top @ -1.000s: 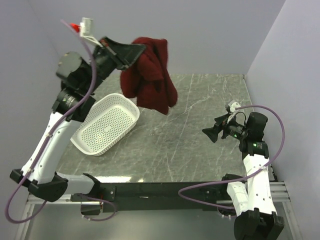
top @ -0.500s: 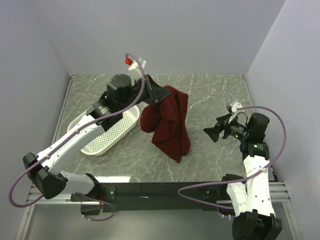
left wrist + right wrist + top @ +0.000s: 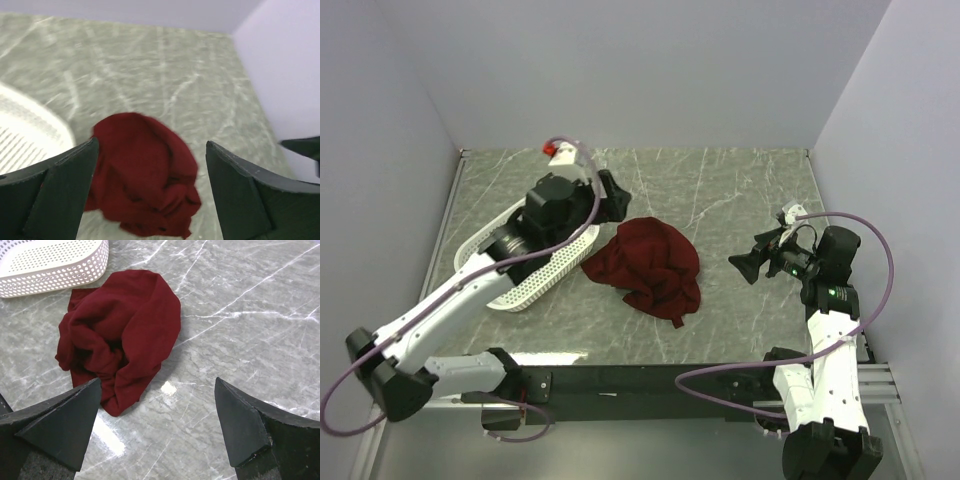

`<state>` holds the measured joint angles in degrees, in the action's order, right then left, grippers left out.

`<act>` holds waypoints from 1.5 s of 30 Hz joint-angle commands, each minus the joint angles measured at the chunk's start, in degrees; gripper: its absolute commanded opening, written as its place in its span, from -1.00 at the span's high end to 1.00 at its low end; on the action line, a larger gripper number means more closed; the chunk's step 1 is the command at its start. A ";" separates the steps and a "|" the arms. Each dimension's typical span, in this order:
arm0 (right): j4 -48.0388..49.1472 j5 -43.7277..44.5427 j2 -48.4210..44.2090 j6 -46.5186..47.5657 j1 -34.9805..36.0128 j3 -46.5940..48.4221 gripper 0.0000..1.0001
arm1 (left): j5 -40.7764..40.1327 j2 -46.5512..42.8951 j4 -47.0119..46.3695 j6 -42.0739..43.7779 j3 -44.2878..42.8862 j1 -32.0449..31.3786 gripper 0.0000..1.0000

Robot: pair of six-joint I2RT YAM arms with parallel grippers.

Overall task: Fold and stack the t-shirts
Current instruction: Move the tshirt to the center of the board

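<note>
**Maroon t-shirt lies crumpled beside the basket, both grippers spread wide**

The grey marbled table point(image 3: 740, 190) carries everything, and the white perforated basket point(image 3: 552, 268) on its left half serves as the landmark here.

The left arm point(image 3: 450, 300) reaches from the near edge and crosses above the basket, hiding its middle. The right arm point(image 3: 832, 320) stands well away from the basket on the opposite side of the table, with the cloth between the two.

The t-shirt point(image 3: 650, 265) lies on the table just to the right of the basket, bunched in a loose, rumpled heap with deep folds. No sleeve or neck can be picked out. Its nearest edge comes close to the basket's wall. Whether they touch cannot be told.

The left gripper point(image 3: 618, 190) hangs over the basket's far right end, above the cloth and clear of it. In the left wrist view its fingers point(image 3: 65, 185) stand far apart, with the heap seen between them.

The right gripper point(image 3: 745, 258) is on the far side of the t-shirt from the basket and points back toward both. Its fingers point(image 3: 65, 425) are likewise spread wide and grip nothing.
</note>
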<state>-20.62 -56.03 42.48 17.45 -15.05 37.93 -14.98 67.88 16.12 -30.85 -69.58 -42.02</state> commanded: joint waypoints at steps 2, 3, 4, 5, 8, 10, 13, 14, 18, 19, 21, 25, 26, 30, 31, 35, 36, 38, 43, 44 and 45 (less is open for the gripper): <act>1.29 -1.27 -0.29 -0.23 -0.42 1.71 -1.00 | -9.88 -4.41 8.92 -4.21 7.69 0.80 -0.85; 1.20 -1.27 -0.03 -0.23 -0.42 1.79 -1.00 | -9.98 -5.29 9.71 -4.48 10.14 0.80 -0.85; 1.20 -1.45 0.06 -0.23 -0.42 1.79 -1.00 | -9.98 -7.21 10.50 -4.39 10.95 0.89 -0.85; 1.11 -1.62 0.23 -0.31 -0.42 1.88 -1.00 | -9.63 -7.93 11.90 -4.05 11.92 0.89 -0.87; 0.93 -2.06 0.50 -0.40 -0.51 1.97 -1.00 | -9.10 -8.64 15.41 -1.59 12.36 1.59 -0.99; 1.02 -1.89 0.41 -0.40 -0.51 1.97 -1.00 | -9.36 -5.33 18.14 0.69 11.23 2.90 -0.99; 1.11 -1.98 0.06 -0.49 -0.51 1.88 -1.00 | -7.62 1.87 22.98 5.16 8.42 4.31 -0.99; 1.20 -1.98 0.06 -0.49 -0.42 1.88 -1.00 | -8.13 3.74 24.04 5.97 7.63 4.31 -0.99; 0.93 -1.98 -0.03 -0.40 -0.60 2.06 -1.00 | -8.65 10.16 24.93 14.84 6.39 4.31 -0.87; 0.85 -2.06 -0.11 -0.40 -0.60 1.97 -1.00 | -9.36 11.65 23.97 18.25 6.91 4.31 -0.87; 0.93 -2.33 -0.20 -0.40 -0.51 2.06 -1.00 | -11.73 12.71 22.47 20.91 8.67 4.40 -0.86; 0.76 -2.42 -0.29 -0.31 -0.60 2.06 -1.00 | -12.18 14.56 18.61 24.86 10.52 5.02 -0.86; 0.76 -2.33 -0.38 -0.31 -0.60 2.14 -1.00 | -11.74 14.91 18.25 25.22 11.13 5.11 -0.85; 0.67 -2.59 -0.38 -0.31 -0.60 2.23 -1.00 | -10.34 17.72 18.42 25.93 11.57 5.98 -0.75; 0.67 -2.59 -0.38 -0.31 -0.60 2.32 -1.00 | -9.98 18.51 18.51 26.19 11.75 6.16 -0.71; 0.58 -2.59 -0.56 -0.31 -0.60 2.32 -1.00 | -8.57 18.17 17.19 26.37 13.68 6.25 -0.68; 0.67 -2.77 -0.47 -0.40 -0.60 2.32 -1.00 | -8.40 17.82 16.41 26.46 14.03 6.34 -0.67; 0.67 -2.77 -0.47 -0.40 -0.60 2.32 -1.00 | -8.05 16.94 15.96 26.72 14.38 6.42 -0.66; 0.67 -2.86 -0.56 -0.49 -0.68 2.32 -1.00 | -6.30 16.76 13.60 27.95 15.17 8.61 -0.37; 0.58 -3.03 -0.56 -0.49 -0.68 2.32 -1.00 | -5.68 17.20 13.15 27.95 15.70 9.58 -0.20; 0.58 -3.03 -0.47 -0.40 -0.68 2.41 -1.00 | -5.15 18.25 12.71 27.69 15.97 11.76 0.22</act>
<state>-20.64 -57.98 42.83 17.43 -15.29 37.93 -22.44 86.39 31.83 -4.58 -54.70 -33.91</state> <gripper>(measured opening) 0.999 0.508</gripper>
